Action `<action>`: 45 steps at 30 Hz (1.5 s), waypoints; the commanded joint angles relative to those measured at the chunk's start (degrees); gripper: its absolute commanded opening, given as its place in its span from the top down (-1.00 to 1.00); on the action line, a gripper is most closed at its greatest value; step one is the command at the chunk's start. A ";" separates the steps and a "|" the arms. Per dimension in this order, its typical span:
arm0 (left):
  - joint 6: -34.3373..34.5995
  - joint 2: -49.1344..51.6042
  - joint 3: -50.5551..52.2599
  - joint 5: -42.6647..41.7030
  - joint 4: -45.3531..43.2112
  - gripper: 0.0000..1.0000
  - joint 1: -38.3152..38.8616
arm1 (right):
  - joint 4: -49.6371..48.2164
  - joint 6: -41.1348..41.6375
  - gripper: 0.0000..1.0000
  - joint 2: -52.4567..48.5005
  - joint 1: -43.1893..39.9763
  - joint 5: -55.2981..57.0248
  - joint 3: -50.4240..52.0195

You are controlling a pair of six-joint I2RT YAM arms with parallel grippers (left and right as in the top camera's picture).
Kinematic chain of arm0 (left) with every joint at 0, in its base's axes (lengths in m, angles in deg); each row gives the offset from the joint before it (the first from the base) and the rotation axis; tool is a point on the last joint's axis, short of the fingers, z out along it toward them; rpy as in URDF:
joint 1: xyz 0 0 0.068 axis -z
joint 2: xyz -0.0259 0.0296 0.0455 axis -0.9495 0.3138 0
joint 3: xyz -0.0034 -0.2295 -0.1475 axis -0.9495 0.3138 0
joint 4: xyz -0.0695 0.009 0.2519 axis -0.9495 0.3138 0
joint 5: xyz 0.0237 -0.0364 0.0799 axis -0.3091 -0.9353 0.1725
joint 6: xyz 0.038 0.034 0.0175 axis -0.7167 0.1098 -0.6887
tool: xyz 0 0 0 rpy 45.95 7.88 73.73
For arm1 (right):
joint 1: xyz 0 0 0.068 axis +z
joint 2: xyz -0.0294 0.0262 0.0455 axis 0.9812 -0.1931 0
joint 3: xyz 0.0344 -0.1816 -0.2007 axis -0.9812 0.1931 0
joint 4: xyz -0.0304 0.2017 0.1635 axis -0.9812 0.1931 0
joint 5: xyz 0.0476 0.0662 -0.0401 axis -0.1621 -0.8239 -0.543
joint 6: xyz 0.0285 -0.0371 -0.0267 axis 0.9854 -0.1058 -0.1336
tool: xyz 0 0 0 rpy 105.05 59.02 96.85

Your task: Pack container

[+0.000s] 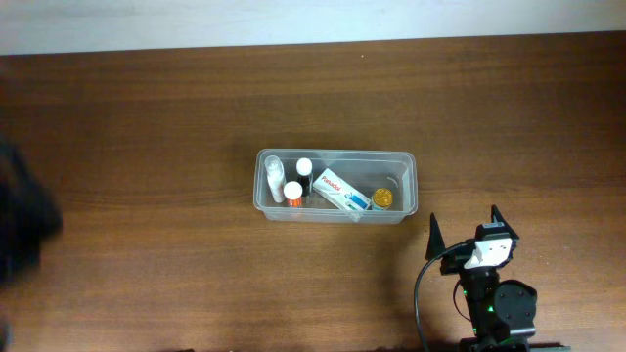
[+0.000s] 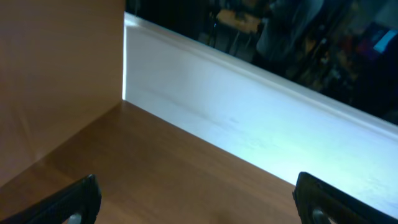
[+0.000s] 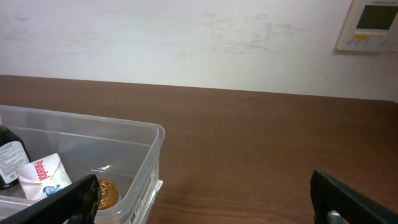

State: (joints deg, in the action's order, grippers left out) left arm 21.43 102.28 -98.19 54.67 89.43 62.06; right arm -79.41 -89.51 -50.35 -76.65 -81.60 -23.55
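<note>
Overhead: shows the container point(image 1: 335, 154) ahead of the right gripper point(image 1: 466, 225) and off to its left, with the nearest corner close to the left fingertip but apart from it. Holds three small bottles point(image 1: 293, 192) at the end farthest from the fingers, a white-and-blue box point(image 1: 342, 191) in the middle and a gold-lidded jar point(image 1: 381, 198) at the nearer end. Finds the right fingers spread wide, gripping nothing, over a brown table point(image 1: 147, 117) that runs broad ahead and to both sides. Catches only a dark blur point(image 1: 20, 220) at the left border; cannot tell which part of the left arm.

Left wrist: shows the left gripper point(image 2: 196, 202) with fingers wide apart, only wood between them. Meets, ahead of them, the table's far edge against a white strip point(image 2: 249, 118). Has a tan upright panel point(image 2: 56, 81) closing the side left of the fingers.

Right wrist: shows the fingers equally splayed, plain wood between. Puts the container point(image 3: 149, 155), by its rounded corner and rim, just ahead of the left finger, with the box, the jar's gold lid and a dark bottle point(image 3: 9, 158) behind the clear wall. Leaves open wood ahead of the right finger up to the pale wall, with a control panel point(image 3: 370, 25) high on the right.
</note>
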 commanded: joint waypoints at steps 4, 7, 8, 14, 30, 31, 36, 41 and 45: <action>0.72 -12.31 8.87 0.02 2.71 -0.99 0.22 | 0.15 -0.11 -0.97 0.70 -0.42 -0.31 0.42; 0.72 -18.69 14.71 0.02 2.21 -0.99 0.22 | 0.15 -0.11 -0.97 0.70 -0.42 -0.31 0.42; 0.72 -20.81 16.92 0.04 1.97 -0.99 0.22 | 0.15 -0.13 -0.97 0.70 -0.42 -0.31 0.42; 0.72 -33.35 32.24 0.04 -3.06 -0.99 0.22 | 0.15 -0.13 -0.97 0.68 -0.42 -0.31 0.42; 0.74 -58.27 83.95 0.87 -37.05 -0.99 0.24 | 0.15 -0.11 -0.97 0.70 -0.42 -0.31 0.42; 0.74 -58.93 86.42 0.85 -39.36 -0.99 0.24 | 0.15 -0.11 -0.97 0.68 -0.42 -0.31 0.42; 0.74 -60.98 100.04 0.50 -53.09 -0.99 0.24 | 0.15 -0.13 -0.97 0.68 -0.42 -0.31 0.42; 0.96 -62.20 111.75 -1.05 -66.10 -0.99 0.24 | 0.15 -0.11 -0.97 0.70 -0.42 -0.31 0.42; 1.20 -63.56 121.22 -2.43 -78.14 -0.99 0.24 | 0.15 -0.13 -0.97 0.70 -0.42 -0.31 0.42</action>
State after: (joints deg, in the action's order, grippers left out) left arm 22.26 40.21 18.63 53.97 14.92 62.06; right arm -79.38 -89.68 -50.27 -76.65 -81.60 -23.55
